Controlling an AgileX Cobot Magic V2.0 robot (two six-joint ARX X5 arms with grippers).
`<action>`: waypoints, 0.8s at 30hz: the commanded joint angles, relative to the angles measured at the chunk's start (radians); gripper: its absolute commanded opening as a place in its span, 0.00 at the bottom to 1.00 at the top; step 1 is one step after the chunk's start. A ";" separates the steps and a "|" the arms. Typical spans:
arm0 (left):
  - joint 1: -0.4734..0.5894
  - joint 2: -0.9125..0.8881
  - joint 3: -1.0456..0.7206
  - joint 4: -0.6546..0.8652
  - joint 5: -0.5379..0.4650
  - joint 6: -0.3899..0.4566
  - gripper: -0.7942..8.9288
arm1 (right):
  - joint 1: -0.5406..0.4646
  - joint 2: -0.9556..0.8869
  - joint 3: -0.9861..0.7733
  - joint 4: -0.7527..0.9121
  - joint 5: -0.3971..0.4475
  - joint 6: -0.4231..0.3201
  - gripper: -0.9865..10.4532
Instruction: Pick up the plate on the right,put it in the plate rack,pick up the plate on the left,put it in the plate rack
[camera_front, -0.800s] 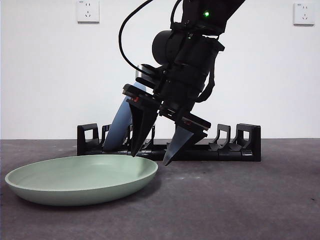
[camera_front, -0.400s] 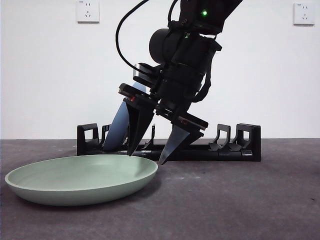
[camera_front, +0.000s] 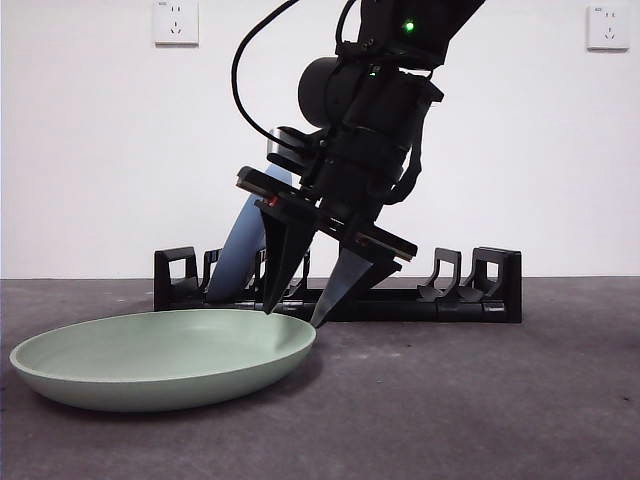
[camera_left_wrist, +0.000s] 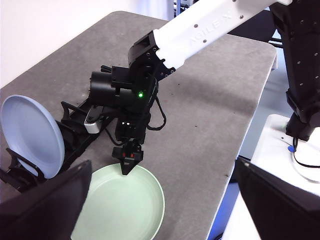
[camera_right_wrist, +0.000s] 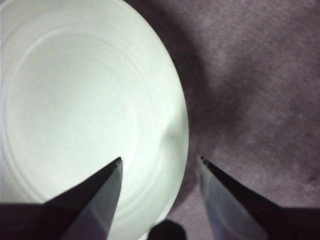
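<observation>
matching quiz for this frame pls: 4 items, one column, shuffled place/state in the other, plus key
1. green plate
2. blue plate
3. right claw
4. left claw

A. standing on edge in the plate rack
B. open, straddling a plate rim
C. flat on the table
D. open, held high away from the plates

Pairs: 1-C, 2-A, 3-B, 4-D

Open right end effector (camera_front: 293, 318) straddles green plate (camera_front: 160, 358) rim
</observation>
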 joint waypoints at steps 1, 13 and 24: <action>-0.008 -0.001 -0.002 0.000 0.001 0.013 0.58 | 0.002 0.029 -0.003 0.000 -0.001 0.016 0.31; -0.012 0.000 -0.002 0.000 0.001 0.013 0.58 | 0.007 0.050 -0.003 -0.009 -0.001 0.024 0.08; -0.094 0.025 -0.002 -0.029 -0.053 0.074 0.58 | -0.003 0.023 -0.003 -0.043 0.014 0.038 0.07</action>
